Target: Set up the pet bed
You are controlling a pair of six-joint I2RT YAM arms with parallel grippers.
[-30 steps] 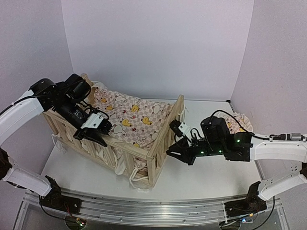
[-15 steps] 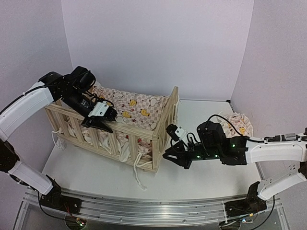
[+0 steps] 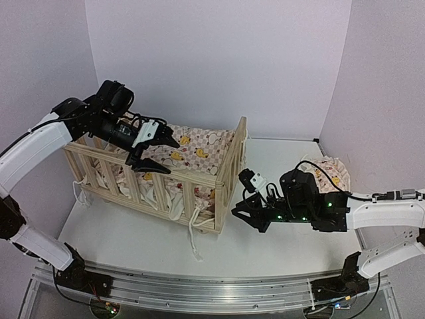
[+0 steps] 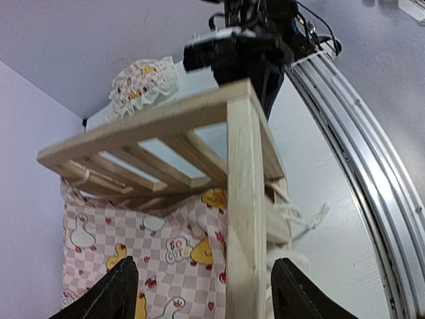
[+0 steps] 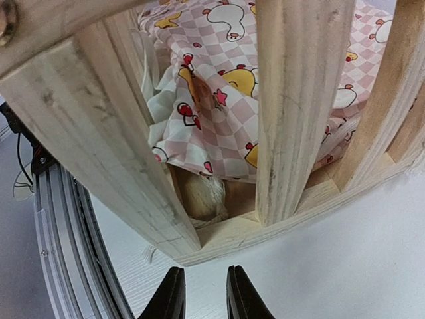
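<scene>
The pet bed (image 3: 179, 175), a light-wood slatted frame, stands left of centre on the white table. A pink-checkered duck cushion (image 3: 199, 149) lies inside it. My left gripper (image 3: 151, 151) hovers open over the front rail; in the left wrist view the gripper (image 4: 207, 292) has its jaws wide apart on either side of the top rail (image 4: 246, 199), with the cushion (image 4: 153, 246) below. My right gripper (image 3: 240, 214) is low at the bed's right front corner. In the right wrist view the gripper (image 5: 204, 299) is narrowly open and empty, just short of the corner post (image 5: 113, 133) and the cushion (image 5: 226, 100).
A small matching pillow (image 3: 330, 171) lies at the back right, also seen in the left wrist view (image 4: 143, 83). White tie strings (image 3: 194, 242) trail from the bed onto the table. A metal rail (image 3: 199, 286) runs along the near edge. Purple walls enclose the table.
</scene>
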